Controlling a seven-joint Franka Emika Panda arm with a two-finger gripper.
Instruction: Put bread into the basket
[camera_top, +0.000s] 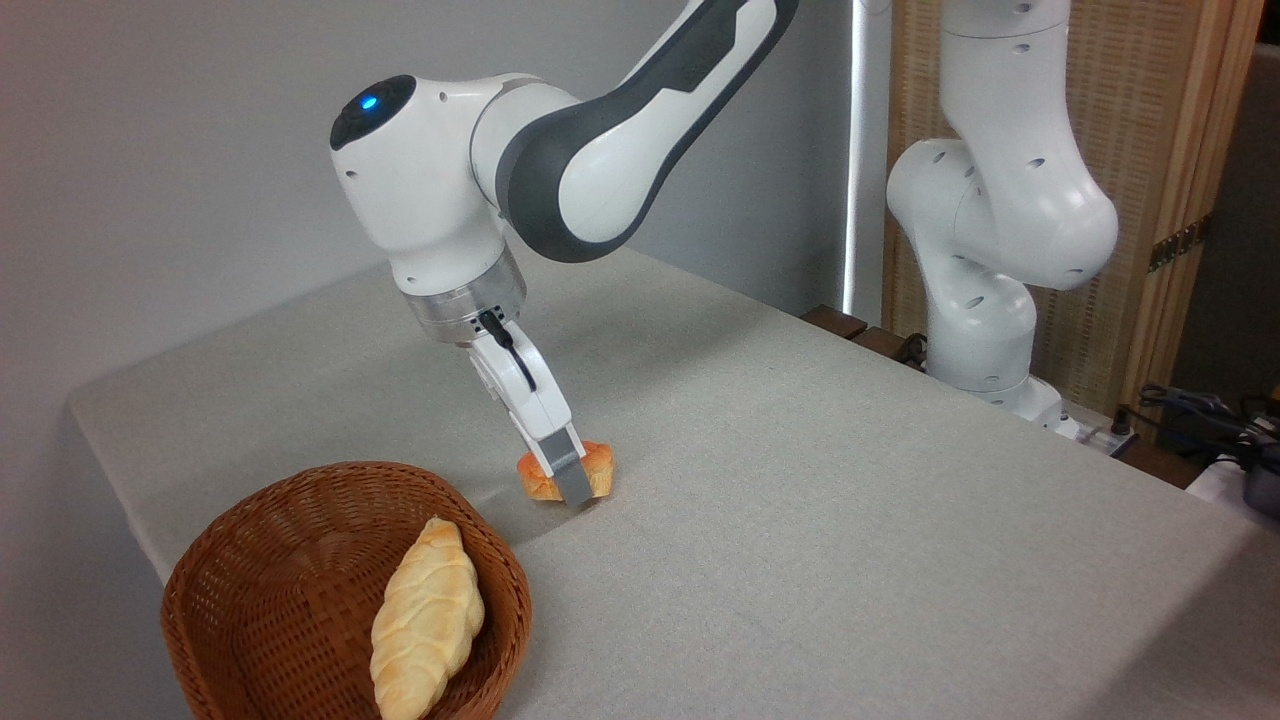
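Gripper (567, 478) is lowered onto the bread (598, 468), fingers straddling it, near the basket (250, 520); a pale braided loaf (427, 635) lies inside the basket.

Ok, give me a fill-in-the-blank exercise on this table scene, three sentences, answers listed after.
1. The long pale-yellow braided loaf lies inside the round brown woven wicker ____.
2. The gripper is down at the small orange bun, which sits on the grey ____.
3. The wicker basket stands to the ____ of the bun in the picture.

Missing words: basket; table; left
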